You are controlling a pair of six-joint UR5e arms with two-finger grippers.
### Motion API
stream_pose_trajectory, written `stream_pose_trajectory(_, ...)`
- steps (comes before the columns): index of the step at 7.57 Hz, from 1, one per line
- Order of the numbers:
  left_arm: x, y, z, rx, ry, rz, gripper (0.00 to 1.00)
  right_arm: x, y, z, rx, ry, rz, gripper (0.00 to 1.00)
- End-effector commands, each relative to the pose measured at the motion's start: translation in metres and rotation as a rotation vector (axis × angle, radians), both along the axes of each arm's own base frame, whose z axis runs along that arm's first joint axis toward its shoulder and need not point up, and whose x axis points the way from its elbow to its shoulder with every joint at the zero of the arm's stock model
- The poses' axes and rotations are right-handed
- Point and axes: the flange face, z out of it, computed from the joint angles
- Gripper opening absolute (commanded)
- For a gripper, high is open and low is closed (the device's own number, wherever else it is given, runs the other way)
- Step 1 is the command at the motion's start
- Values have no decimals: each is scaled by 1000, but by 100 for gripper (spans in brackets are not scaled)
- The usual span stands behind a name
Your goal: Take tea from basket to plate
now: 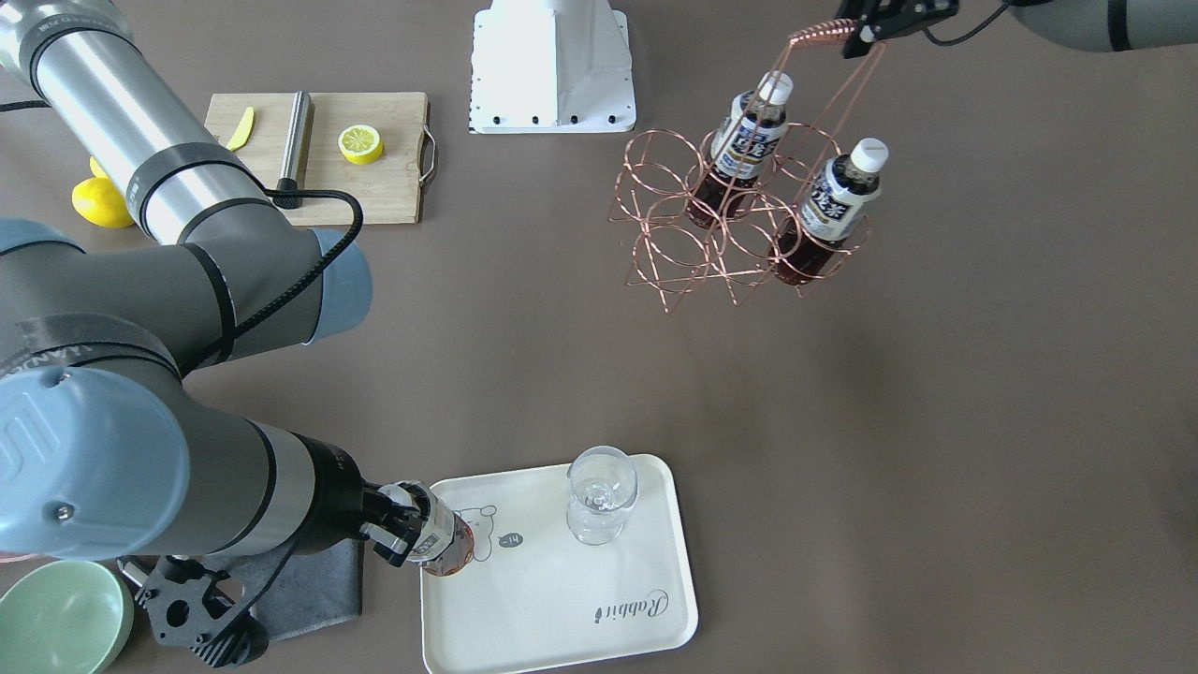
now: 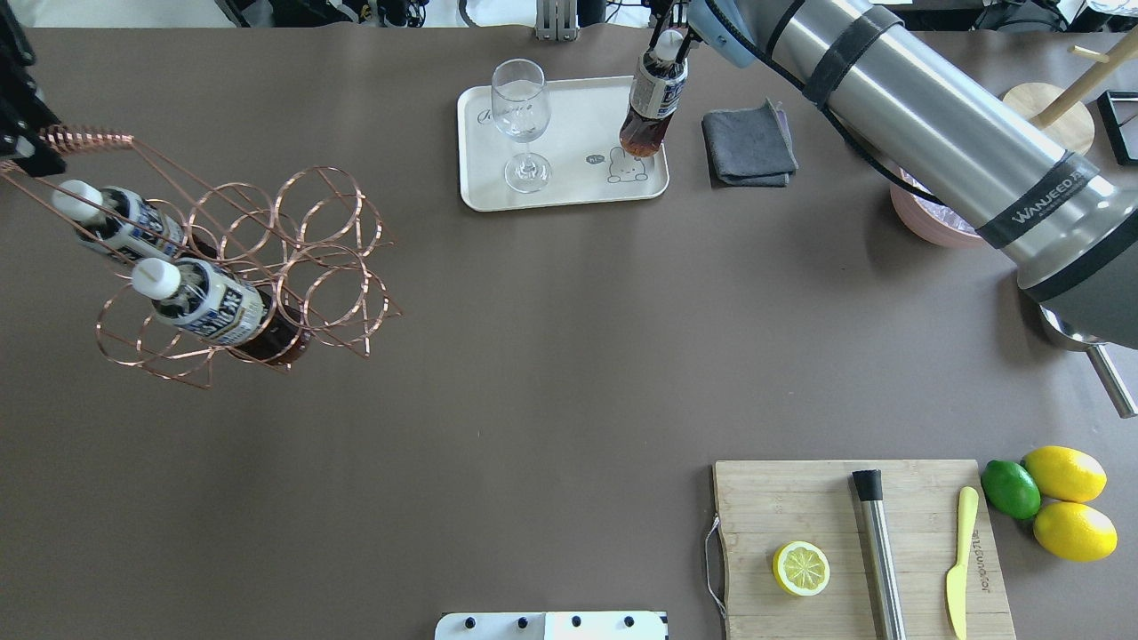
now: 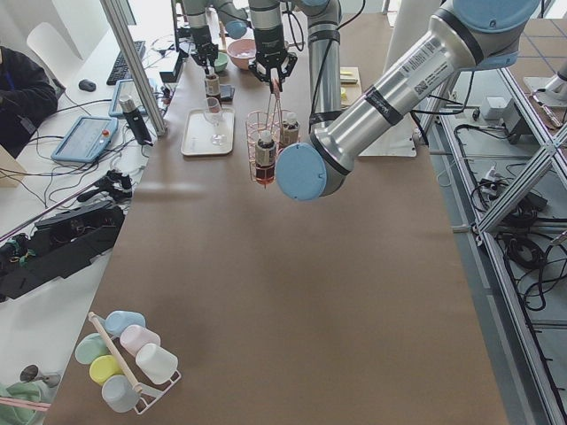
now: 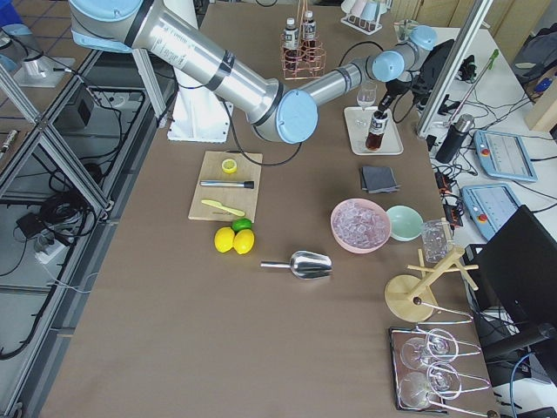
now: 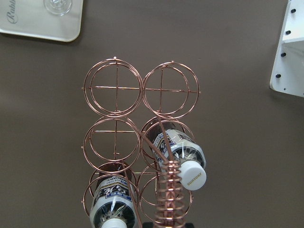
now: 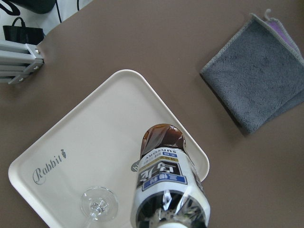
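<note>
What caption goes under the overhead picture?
Right gripper holds tea at the plate beside a glass; left gripper holds the basket handle.

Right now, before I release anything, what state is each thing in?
Small clear white-capped tea bottle: capped, in right gripper above cream-white rectangular tray; contact unclear.
Clear stemmed wine glass: upright, empty, on the tray.
Rose-gold wire basket: handle clamped by left gripper; two capped tea bottles inside, four rings empty.
Grey cloth: folded.
Yellow lemon half: cut face up on wooden board.
</note>
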Motion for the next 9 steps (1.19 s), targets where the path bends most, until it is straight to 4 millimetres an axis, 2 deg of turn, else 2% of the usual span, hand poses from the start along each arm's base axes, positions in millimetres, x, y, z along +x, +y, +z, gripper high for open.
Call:
stream_pose_trajectory(1,-80,-18,63,-28,-47,-31,0,-25,5,-17,41,17,-6,0)
stream_pose_trajectory(2,-99,-27,89,-27,-54,2,0,-35,9,-17,56,9,-17,0)
stream_pose_trajectory(3,-115,-46,113,-34,-55,48,0,-39,11,-17,61,6,-24,0)
stream_pose_trajectory(4,-122,-67,131,-62,-53,70,0,-47,15,-18,64,5,-34,6)
stream_pose_trajectory(5,-134,-74,152,-68,-53,50,0,-51,17,-16,75,-1,-38,25)
stream_pose_trajectory(6,-153,-75,171,-56,-51,14,0,-51,17,-16,72,-1,-38,76)
stream_pose_trajectory(7,-157,-83,191,-45,-67,10,0,-50,17,-19,73,-3,-37,100)
stream_pose_trajectory(8,-172,-100,210,-44,-78,-17,0,-42,15,-26,83,-13,-34,100)
stream_pose_trajectory(9,-183,-116,227,-51,-78,-37,0,-32,16,-42,96,-37,-32,100)
